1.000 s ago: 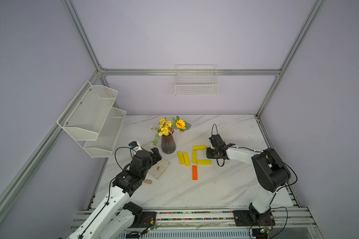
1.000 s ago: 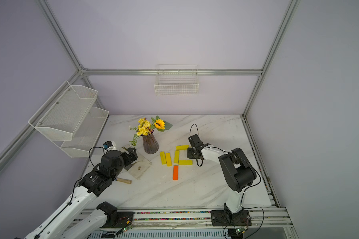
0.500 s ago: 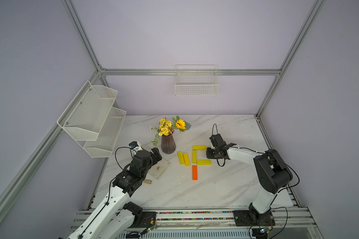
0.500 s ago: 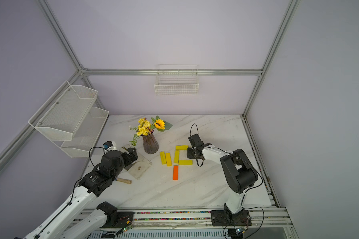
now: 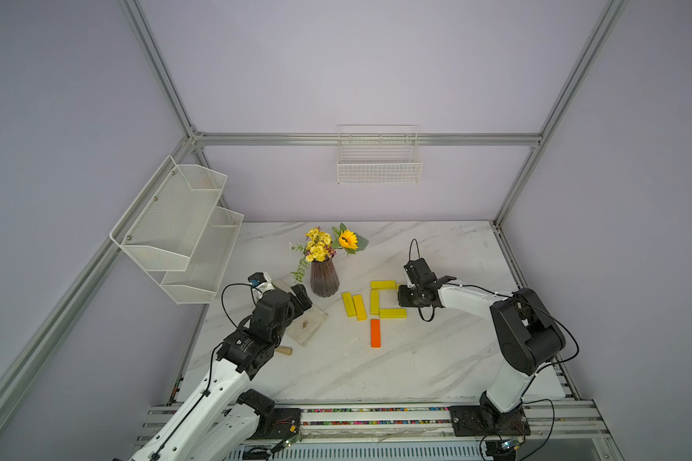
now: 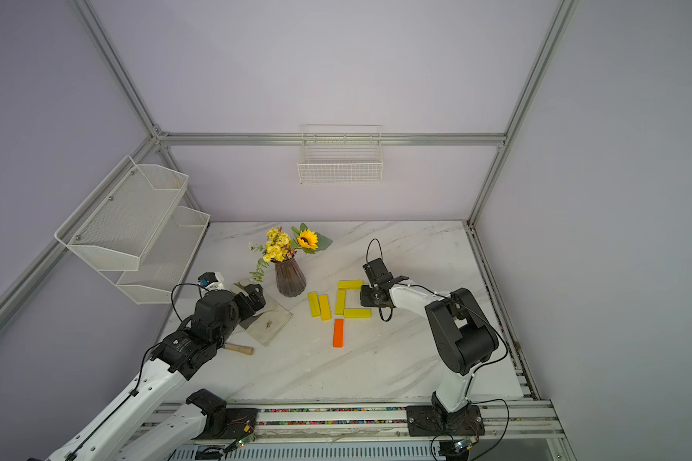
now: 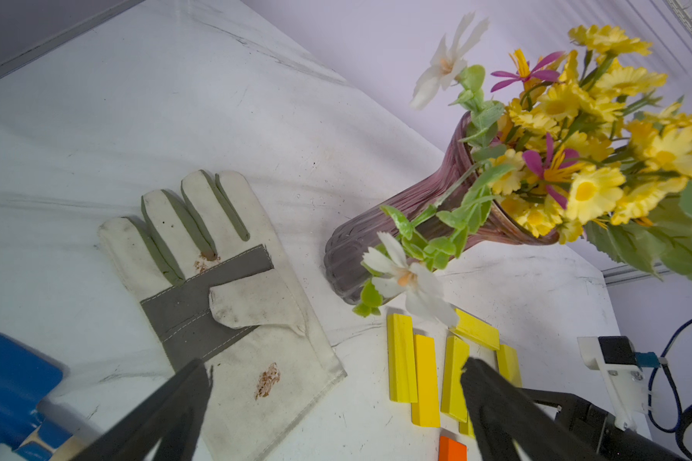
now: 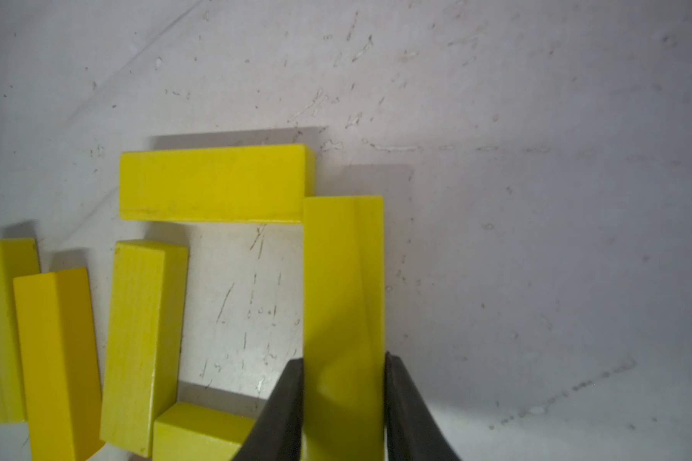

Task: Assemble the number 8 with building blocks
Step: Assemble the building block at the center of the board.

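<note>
In both top views three yellow building blocks form a C: a top bar (image 5: 383,284), a left bar (image 5: 374,302) and a lower bar (image 5: 392,313). The orange block (image 5: 375,333) lies lengthwise just below them. Two more yellow blocks (image 5: 354,305) lie side by side to their left. My right gripper (image 5: 403,297) sits low at the C's open side. In the right wrist view it (image 8: 343,361) is shut on a yellow block (image 8: 342,279) whose far end meets the top bar (image 8: 212,183). My left gripper (image 7: 336,369) hangs open over a glove's cuff, holding nothing.
A purple vase (image 5: 324,279) of yellow flowers stands behind the loose blocks. A white work glove (image 7: 224,287) lies under my left gripper, with a wooden tool handle (image 5: 285,351) beside that arm. Wire shelves (image 5: 184,227) hang on the left wall and a wire basket (image 5: 378,163) on the back wall.
The right arm's elbow has shifted very slightly. The blocks, the left arm and both grips look the same.
</note>
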